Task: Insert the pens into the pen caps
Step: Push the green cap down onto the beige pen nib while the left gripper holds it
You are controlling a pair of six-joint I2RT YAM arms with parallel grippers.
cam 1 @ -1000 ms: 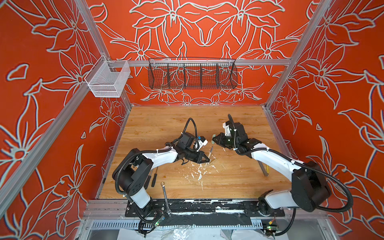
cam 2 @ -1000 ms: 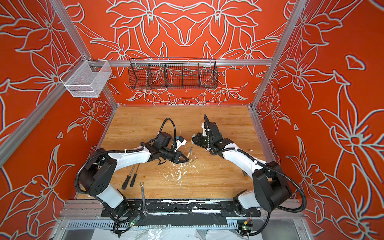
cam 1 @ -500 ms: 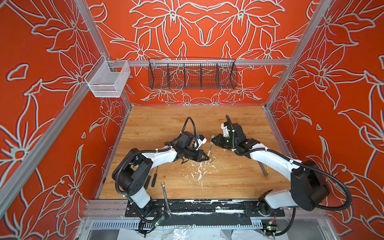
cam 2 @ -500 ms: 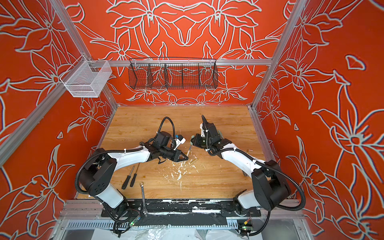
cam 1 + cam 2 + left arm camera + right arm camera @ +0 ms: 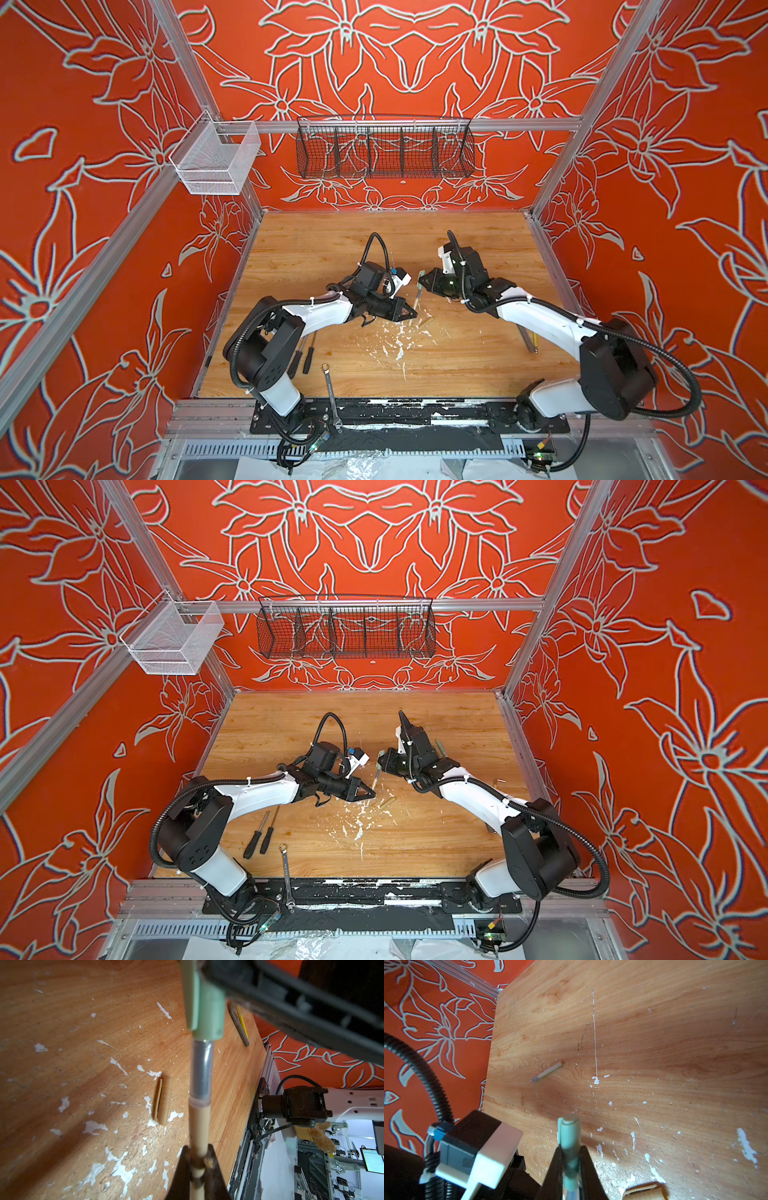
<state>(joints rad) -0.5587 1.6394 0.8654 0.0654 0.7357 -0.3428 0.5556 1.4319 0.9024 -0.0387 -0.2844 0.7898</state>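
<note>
The beige pen (image 5: 198, 1124) hangs above the middle of the table (image 5: 62, 1043), its grey tip at the mouth of the sage green cap (image 5: 205, 1005). The left end effector (image 5: 197, 1154) grips its barrel, and the right end effector (image 5: 571, 1159) grips the cap. A tan cap (image 5: 163, 1101) lies just nearer.

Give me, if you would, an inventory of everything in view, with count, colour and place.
green cap: one, pale green, gripped above mid-table.
held pen: one, beige, silver tip inside the green cap's mouth.
loose cap: one, beige, on the table, centre.
loose pen: one, beige, on the table near a wall-side edge.
screwdrivers: two, black-handled, table's front left.
wrench: one, silver, across the table's front edge.
ridged bar: one, grey, beside a yellow stick, table's right.
wire basket: one, black, back wall.
mesh basket: one, white, left rail.
left gripper: black, shut on held pen.
right gripper: black, shut on green cap.
</note>
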